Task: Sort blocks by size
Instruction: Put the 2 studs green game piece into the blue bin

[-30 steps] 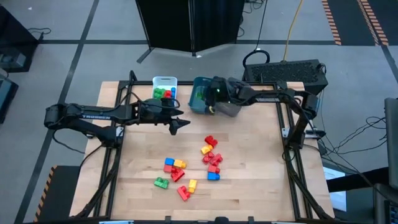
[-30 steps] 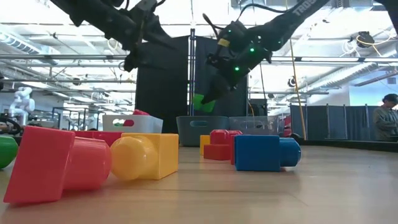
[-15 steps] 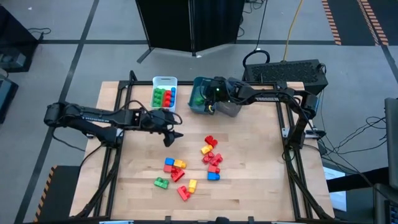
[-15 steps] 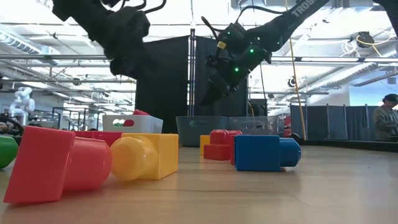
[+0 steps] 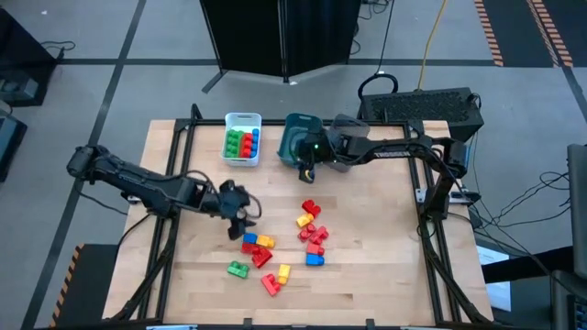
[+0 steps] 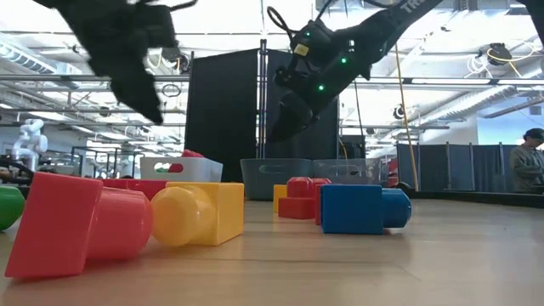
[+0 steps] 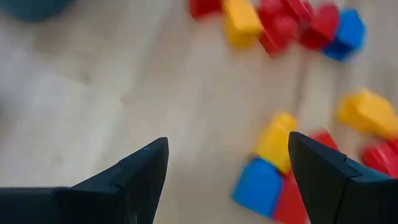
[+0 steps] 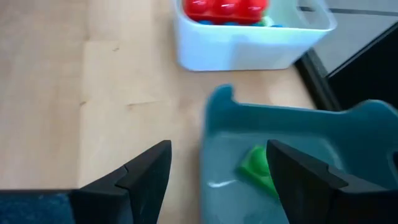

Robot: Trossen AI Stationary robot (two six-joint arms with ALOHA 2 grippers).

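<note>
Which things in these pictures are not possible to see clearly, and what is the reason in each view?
- Teal bin, high view: the right gripper covers part of its inside.
- Green block, right wrist view: blurred, so its length is unclear.
- Grey bin, low view: its contents are hidden by the wall.
- Blocks, left wrist view: motion blur hides studs and sizes.
- White bin, right wrist view: cut off by the edge.

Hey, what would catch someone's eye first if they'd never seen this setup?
Probably the loose blocks scattered mid-table, with the left claw open above their far-left edge. At the back, the right claw hangs open over the teal bin, where a green block lies, beside a white bin of sorted blocks.
</note>
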